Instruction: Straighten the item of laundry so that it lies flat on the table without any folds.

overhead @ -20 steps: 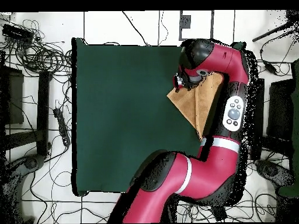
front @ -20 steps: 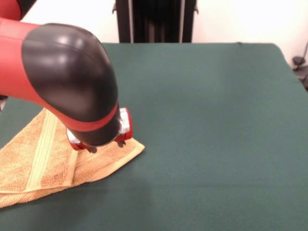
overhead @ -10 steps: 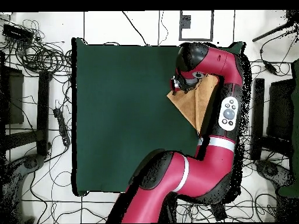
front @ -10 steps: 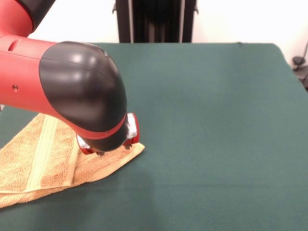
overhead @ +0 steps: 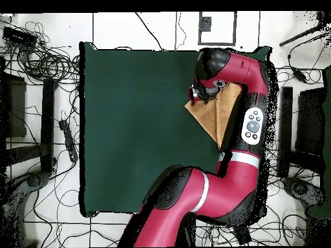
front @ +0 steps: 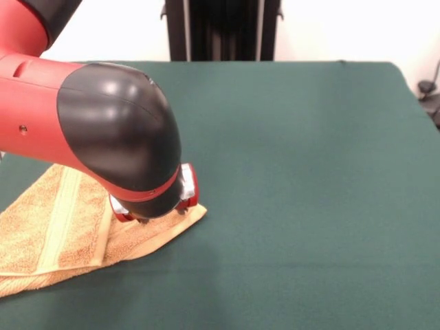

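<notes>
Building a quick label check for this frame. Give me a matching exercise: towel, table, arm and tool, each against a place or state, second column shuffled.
Column one:
1. towel
2. table
3. arm
4. tool

Column two:
A. dark green, mostly bare
B. red and black, elbow looming large in the front view
C. folded into a pointed shape at one table edge
D. low over the towel's pointed corner, mostly hidden by the arm

Pairs: 1-C, 2-A, 3-B, 4-D
</notes>
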